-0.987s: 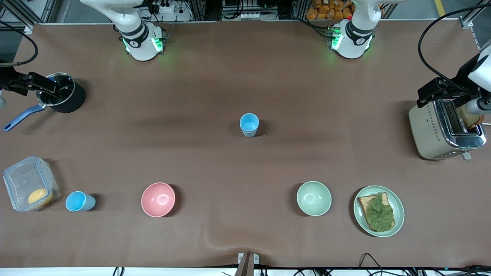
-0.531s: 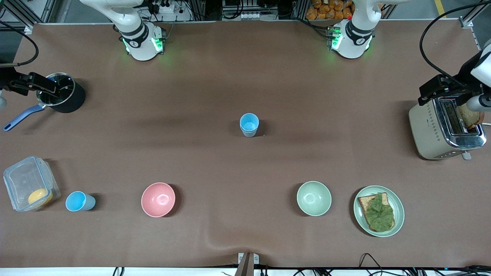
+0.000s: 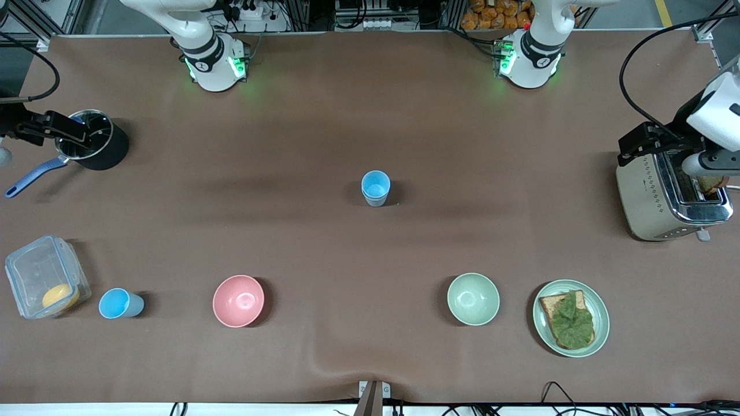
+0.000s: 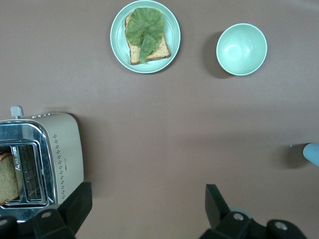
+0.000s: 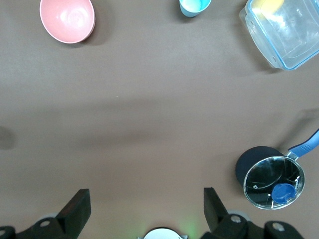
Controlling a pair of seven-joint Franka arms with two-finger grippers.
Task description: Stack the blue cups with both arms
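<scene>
Right gripper (image 3: 34, 130): fingers spread wide with nothing between them, hanging over the black saucepan (image 3: 92, 147) at the right arm's end of the table (image 3: 289, 144). It looks parked high, well away from either cup.
Saucepan: glass lid on, blue handle pointing off toward the table edge. What is inside cannot be made out through the lid.
Clear box (image 3: 46, 283): something yellow lies in one corner. What it is, I cannot tell.
Sky-blue cup (image 3: 118, 303): upright on the table just beside the clear box, near the front camera. Probably the one the right arm should fetch, being at its end. The right wrist view cuts off its top (image 5: 194, 6).
Pink bowl (image 3: 238, 300): empty, in the same row as that cup; not part of the job.
Middle blue cup (image 3: 376, 188): upright at the table's centre, between the arms, so a likely base for the stack. Only its edge shows in the left wrist view (image 4: 313, 153).
Pale green bowl (image 3: 473, 299): empty, beside the plate (image 3: 543, 341) of toast and lettuce.
Left gripper (image 3: 665, 147): fingers spread and empty, hanging over the toaster (image 3: 642, 196), which partly hides behind it. A toast slice sits in a slot.
</scene>
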